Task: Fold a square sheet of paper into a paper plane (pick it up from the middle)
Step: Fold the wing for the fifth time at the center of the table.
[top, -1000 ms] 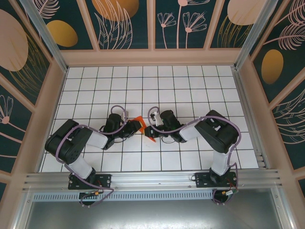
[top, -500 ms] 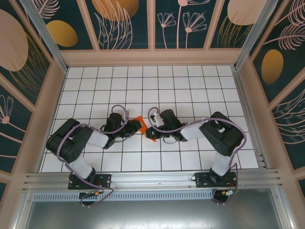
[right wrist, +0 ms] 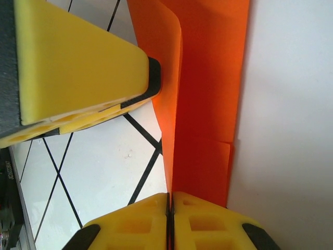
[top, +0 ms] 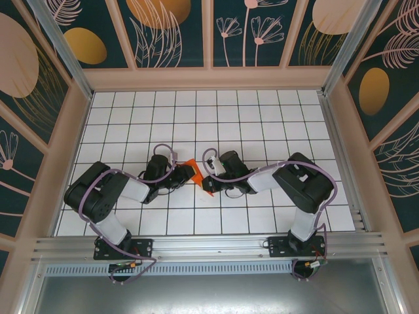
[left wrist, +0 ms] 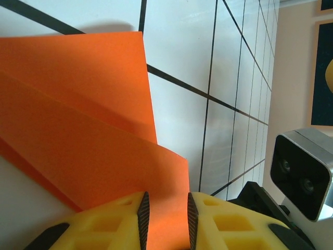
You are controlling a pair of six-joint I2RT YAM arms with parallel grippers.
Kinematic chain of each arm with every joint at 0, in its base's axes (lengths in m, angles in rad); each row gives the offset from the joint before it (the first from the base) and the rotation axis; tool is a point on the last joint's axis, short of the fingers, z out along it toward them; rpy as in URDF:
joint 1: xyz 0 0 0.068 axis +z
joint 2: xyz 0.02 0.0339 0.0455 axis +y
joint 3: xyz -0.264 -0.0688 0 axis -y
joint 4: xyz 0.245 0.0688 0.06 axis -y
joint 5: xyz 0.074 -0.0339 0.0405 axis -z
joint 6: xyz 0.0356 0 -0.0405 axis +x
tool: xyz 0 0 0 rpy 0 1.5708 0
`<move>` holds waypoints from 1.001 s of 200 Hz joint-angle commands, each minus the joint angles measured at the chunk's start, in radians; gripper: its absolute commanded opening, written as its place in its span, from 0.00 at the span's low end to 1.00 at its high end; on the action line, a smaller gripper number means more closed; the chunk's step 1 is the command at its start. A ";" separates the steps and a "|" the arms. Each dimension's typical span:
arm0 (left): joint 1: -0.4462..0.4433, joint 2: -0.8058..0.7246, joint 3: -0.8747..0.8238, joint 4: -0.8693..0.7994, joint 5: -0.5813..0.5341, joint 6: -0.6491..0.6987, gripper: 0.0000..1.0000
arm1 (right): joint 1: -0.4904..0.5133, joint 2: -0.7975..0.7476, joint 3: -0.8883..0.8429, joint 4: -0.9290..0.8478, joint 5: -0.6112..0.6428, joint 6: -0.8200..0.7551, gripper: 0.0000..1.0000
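Observation:
The square sheet of paper (top: 190, 167), bright orange-red and folded into long layers, lies between my two grippers near the middle of the tiled floor. My left gripper (top: 185, 174) grips it from the left. In the left wrist view the paper (left wrist: 78, 130) runs between the left gripper (left wrist: 165, 219) pads, which stand a little apart around its bulging layers. My right gripper (right wrist: 170, 219) is shut tight on the edge of the paper (right wrist: 208, 104). One left finger (right wrist: 78, 62) presses against the fold from the side.
White tiled floor (top: 262, 124) stretches behind and to both sides of the arms. Patterned walls enclose it, with a metal rail (top: 209, 245) at the near edge. The right wrist camera (left wrist: 302, 172) sits close to the left gripper.
The right gripper has closed onto the paper's edge. Its arm has shifted slightly. The left gripper and the paper have stayed in place.

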 commanded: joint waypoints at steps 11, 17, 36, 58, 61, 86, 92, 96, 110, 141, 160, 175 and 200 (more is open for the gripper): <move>-0.005 0.025 0.021 -0.016 -0.003 0.010 0.29 | -0.006 0.040 0.032 -0.081 0.004 -0.006 0.11; -0.006 0.027 0.022 -0.016 -0.001 0.010 0.29 | -0.006 0.036 0.035 -0.086 0.004 -0.005 0.12; -0.005 0.027 0.023 -0.017 0.001 0.010 0.29 | -0.011 0.005 0.039 -0.087 -0.013 0.005 0.15; -0.006 0.027 0.027 -0.020 0.003 0.010 0.29 | -0.025 -0.040 0.042 -0.103 -0.042 0.023 0.18; -0.005 0.027 0.025 -0.020 0.004 0.011 0.29 | -0.026 -0.046 0.043 -0.107 -0.044 0.023 0.18; -0.004 0.027 0.029 -0.020 0.007 0.012 0.29 | -0.027 -0.073 0.044 -0.145 -0.047 0.020 0.20; -0.005 0.027 0.029 -0.020 0.007 0.012 0.29 | -0.026 -0.074 0.044 -0.153 -0.046 0.019 0.20; -0.006 0.027 0.029 -0.019 0.007 0.012 0.29 | -0.027 -0.073 0.044 -0.157 -0.046 0.017 0.20; -0.005 0.024 0.030 -0.020 0.006 0.013 0.29 | -0.026 -0.073 0.039 -0.159 -0.049 0.018 0.20; -0.006 0.023 0.030 -0.023 0.008 0.014 0.29 | -0.026 -0.069 0.030 -0.168 -0.047 0.019 0.16; -0.005 0.025 0.033 -0.022 0.011 0.014 0.29 | -0.026 -0.053 0.023 -0.162 -0.049 0.023 0.14; -0.005 0.024 0.034 -0.017 0.014 0.013 0.29 | -0.026 -0.035 0.016 -0.151 -0.046 0.029 0.13; -0.005 0.022 0.042 -0.016 0.022 0.014 0.30 | -0.025 -0.010 0.011 -0.133 -0.046 0.040 0.12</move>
